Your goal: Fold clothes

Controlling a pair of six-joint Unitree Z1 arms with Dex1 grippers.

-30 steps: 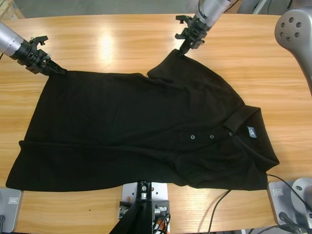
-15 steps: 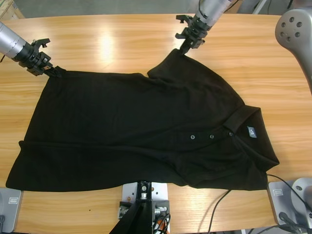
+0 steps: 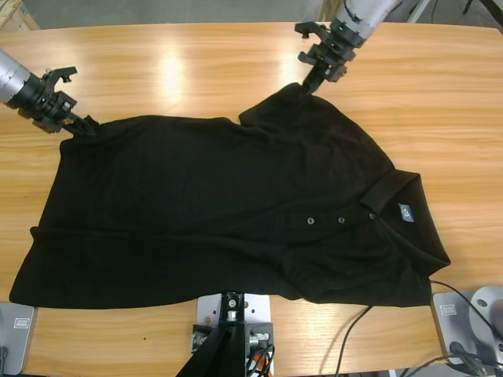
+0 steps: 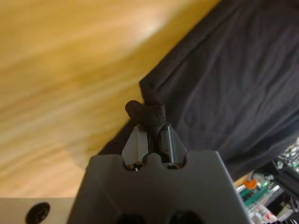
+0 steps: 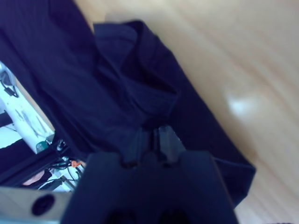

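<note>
Shirt [image 3: 236,220], a black polo, lies spread front-up across the worktop [image 3: 181,71], hem to the left and collar [image 3: 389,192] to the right, with its far edge gripped at two places. At the far left the left claw [image 3: 85,126] is clenched on the far hem corner [image 3: 96,126]; its wrist view shows a small wad of knit bunched between the jaws. Further right, the right claw [image 3: 310,81] is clenched on the tip of the far sleeve [image 3: 283,106], which is drawn to a peak. The step in hand looks like lifting the far edge a little to straighten it. To do it well, I judge both claws should rise together and travel at one pace, so the soft knit hangs taut between them and does not sag or twist, and the edge should land parallel with the near hem. The left pinch is thin, so a jerk could pull the corner free. Right of the dark buttons [image 3: 310,221], a blue neck label [image 3: 406,212] shows inside the collar; its marks are too small to read, and no other writing can be made out.
</note>
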